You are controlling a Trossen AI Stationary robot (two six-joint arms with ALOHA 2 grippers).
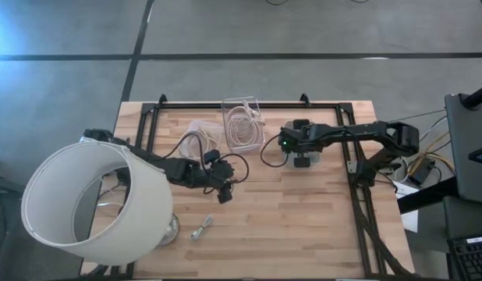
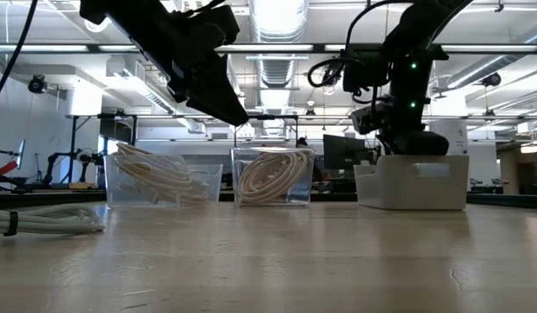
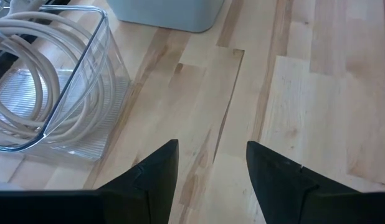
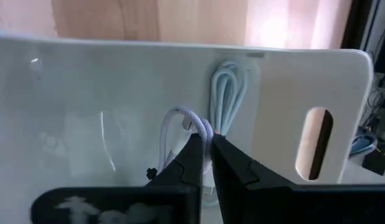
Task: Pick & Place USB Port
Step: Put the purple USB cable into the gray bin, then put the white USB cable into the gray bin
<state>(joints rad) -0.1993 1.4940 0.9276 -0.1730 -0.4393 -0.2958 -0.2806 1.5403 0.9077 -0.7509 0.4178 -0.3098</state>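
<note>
We saw the right gripper [image 4: 205, 163] down inside the white bin [image 4: 86, 112], its fingers pinched almost together on a pale lavender cable [image 4: 180, 124] — a second light-blue coiled cable [image 4: 227, 93] lay just beyond it against the bin wall. The left gripper [image 3: 211, 171] hung above the bare wooden table [image 3: 317, 93] with its fingers spread and nothing between them — near the clear container [image 3: 86, 93] of coiled white cord [image 3: 30, 74]. A loose bundled cable [image 1: 202, 228] lay near the table's front edge, beside the lamp shade [image 1: 93, 203].
</note>
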